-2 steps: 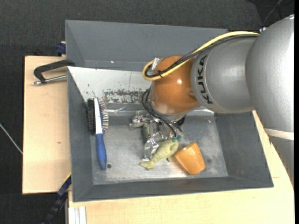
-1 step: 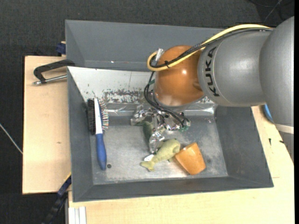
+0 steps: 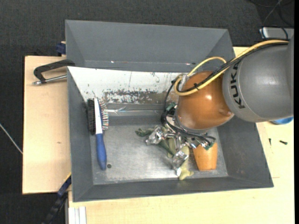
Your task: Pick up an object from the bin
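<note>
Light falls from above. In the bin (image 3: pixel 140 43) the back wall (image 3: pixel 126 80) glares almost white; the orange cover (image 3: pixel 201 108) bears a soft sheen.

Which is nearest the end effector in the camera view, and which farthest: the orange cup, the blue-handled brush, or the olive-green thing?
1. Olive-green thing, mid-bin, under the end effector.
2. Orange cup, lower right.
3. Blue-handled brush, far left wall.

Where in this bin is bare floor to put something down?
Bare floor lies between the blue-handled brush and the greenish heap, toward the front wall. The right is crowded: the heap and the orange cup sit under the arm.
</note>
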Robot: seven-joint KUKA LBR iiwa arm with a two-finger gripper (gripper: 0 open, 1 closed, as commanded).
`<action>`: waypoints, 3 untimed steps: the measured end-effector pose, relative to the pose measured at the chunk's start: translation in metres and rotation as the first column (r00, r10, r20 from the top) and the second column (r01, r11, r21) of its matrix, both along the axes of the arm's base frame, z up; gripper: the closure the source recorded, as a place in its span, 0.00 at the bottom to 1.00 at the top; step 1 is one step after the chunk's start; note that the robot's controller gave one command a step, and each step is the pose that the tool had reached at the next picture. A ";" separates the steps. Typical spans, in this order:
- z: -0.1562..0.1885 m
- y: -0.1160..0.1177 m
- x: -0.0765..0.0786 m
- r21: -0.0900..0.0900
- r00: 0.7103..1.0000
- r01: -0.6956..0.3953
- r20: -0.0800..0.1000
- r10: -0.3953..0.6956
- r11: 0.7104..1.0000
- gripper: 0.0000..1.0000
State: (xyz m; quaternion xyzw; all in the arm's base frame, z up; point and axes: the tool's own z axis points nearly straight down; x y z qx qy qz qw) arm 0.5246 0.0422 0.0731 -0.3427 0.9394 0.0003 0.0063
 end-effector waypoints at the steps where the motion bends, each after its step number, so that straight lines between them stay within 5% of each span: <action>1: 0.000 -0.050 0.022 0.005 0.864 0.503 -0.007 -0.503 0.864 0.00; 2: 0.001 -0.052 0.024 0.006 0.863 0.505 -0.001 -0.505 0.863 1.00; 3: 0.122 -0.082 -0.004 0.001 0.833 0.554 -0.001 -0.554 0.833 1.00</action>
